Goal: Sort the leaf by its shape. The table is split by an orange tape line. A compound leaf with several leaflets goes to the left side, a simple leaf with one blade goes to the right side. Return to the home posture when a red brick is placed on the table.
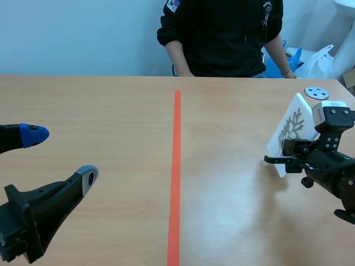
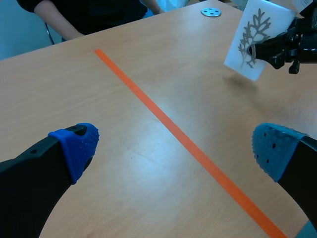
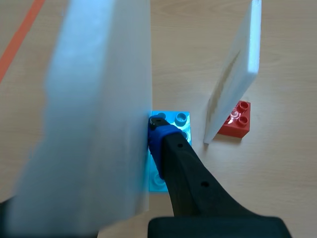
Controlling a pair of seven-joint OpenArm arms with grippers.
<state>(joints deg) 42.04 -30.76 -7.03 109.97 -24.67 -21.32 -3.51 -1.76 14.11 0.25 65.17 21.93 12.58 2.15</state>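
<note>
Nearest, the left gripper [image 1: 61, 157] hangs wide open over the left half of the table [image 1: 111, 100]. Right of the orange tape line [image 1: 176, 166], the right gripper [image 1: 284, 154] clamps a tilted white card [image 1: 292, 124] showing a branching leaf; a red brick [image 3: 237, 119] lies ahead of it.

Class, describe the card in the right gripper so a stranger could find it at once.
Right of the orange tape line, find the right gripper. It grips a tilted white card printed with a grey branching leaf. The other card stands free beside a red brick.
</note>
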